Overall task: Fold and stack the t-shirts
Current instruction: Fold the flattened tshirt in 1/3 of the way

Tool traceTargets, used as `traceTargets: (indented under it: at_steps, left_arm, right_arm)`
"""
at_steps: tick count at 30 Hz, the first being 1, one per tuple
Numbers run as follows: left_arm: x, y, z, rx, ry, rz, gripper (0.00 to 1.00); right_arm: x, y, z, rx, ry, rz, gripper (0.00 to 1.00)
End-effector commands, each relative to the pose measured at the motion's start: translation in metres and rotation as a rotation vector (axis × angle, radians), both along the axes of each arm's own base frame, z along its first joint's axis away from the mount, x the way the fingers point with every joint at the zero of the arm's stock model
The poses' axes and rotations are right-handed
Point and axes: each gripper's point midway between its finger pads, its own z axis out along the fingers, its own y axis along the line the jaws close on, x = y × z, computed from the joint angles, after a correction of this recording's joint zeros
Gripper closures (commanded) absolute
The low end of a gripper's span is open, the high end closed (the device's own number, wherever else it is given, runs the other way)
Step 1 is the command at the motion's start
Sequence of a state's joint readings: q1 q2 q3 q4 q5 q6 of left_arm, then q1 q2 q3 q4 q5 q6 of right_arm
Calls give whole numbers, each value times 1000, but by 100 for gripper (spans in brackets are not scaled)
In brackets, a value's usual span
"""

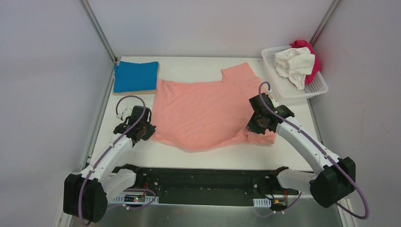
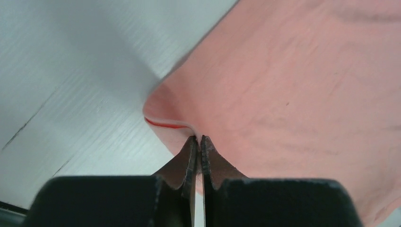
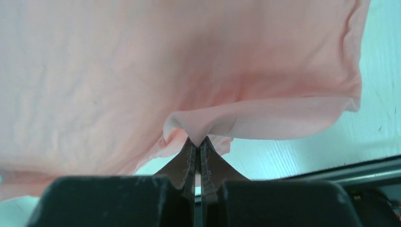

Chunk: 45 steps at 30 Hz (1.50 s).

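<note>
As the salmon-pink t-shirt (image 1: 203, 111) lies spread across the middle of the worktop (image 1: 203, 158), the left tool (image 1: 142, 131) pinches its near-left hem corner, fingers pressed tight on the cloth. Over on the other side, the right tool (image 1: 255, 128) is clamped the same way on a puckered fold at the near-right edge. Room to move? A bare strip runs along the near edge, in front of the pink shirt's side. The left margin is narrow, just beside the left tool. Far-left corner: the blue t-shirt (image 1: 136, 75), folded, on the tan board (image 1: 137, 91), with a bare patch between it and the pink sleeve. Far-right corner: the white basket (image 1: 283, 87), holding the white t-shirt (image 1: 294, 64) and the magenta t-shirt (image 1: 302, 46). Count: four shirts, one of each colour; two tools; one basket; one board.
</note>
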<state>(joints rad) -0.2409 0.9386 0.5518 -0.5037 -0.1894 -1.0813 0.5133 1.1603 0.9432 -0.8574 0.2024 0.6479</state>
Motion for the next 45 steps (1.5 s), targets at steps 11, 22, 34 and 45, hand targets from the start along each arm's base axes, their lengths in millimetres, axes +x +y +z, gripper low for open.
traceTargets:
  at_steps: [11,22,34,45]
  left_arm:
    - [82,29,56,243,-111,45,100]
    - [100,36,26,261,-16,59,100]
    - [110,38,9,261,56,29,57]
    - [107,17,67,178,-82,-107,1]
  right_arm:
    - [115,-3,27,-35,-150,-45,100]
    - [152,1,9,-22,-88,-60,98]
    - [190,3,-9,-16,-55,-54,76]
    - [199,-9,31,37,-212,-16,1]
